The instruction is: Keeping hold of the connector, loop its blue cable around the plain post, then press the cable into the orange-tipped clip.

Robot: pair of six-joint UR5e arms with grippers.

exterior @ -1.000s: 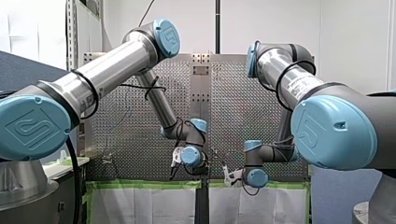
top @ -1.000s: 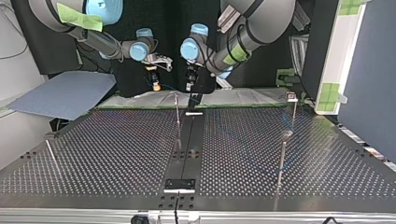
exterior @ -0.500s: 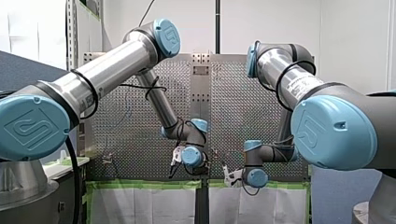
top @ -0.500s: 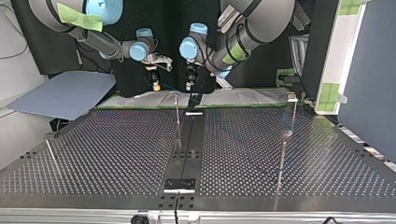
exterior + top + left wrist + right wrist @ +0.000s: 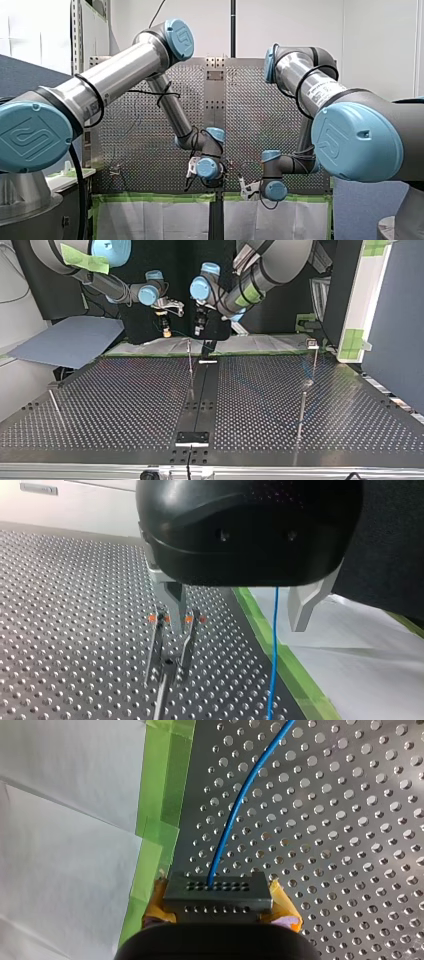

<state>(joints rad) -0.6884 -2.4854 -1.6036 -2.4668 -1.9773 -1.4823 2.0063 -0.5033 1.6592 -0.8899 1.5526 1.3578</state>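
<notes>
From the front: a small drift of my left hand point(image 5: 192, 168) toward my right hand point(image 5: 246, 189) over the last second, with no shift on the right side. Too small here to read either grip.

From the top view: the same drift, here toward the view's left and closer to my right hand. Both poised beyond the far edge of the perforated worktop point(image 5: 125, 405).

Left wrist view: fingers point(image 5: 305, 605) spread wide, holding nothing. Blue cable point(image 5: 274, 645) hanging between them, touching neither. Orange-tipped clip point(image 5: 174, 630) standing on the worktop just beyond one finger, nothing in it yet.

Right wrist view: yellow pads point(image 5: 282, 902) clamped on the connector point(image 5: 217, 892), the cable arcing away over the holes.

Likely meaning: left hand lining up to catch the cable. Loop around the post and the press into the clip both still to do.
</notes>
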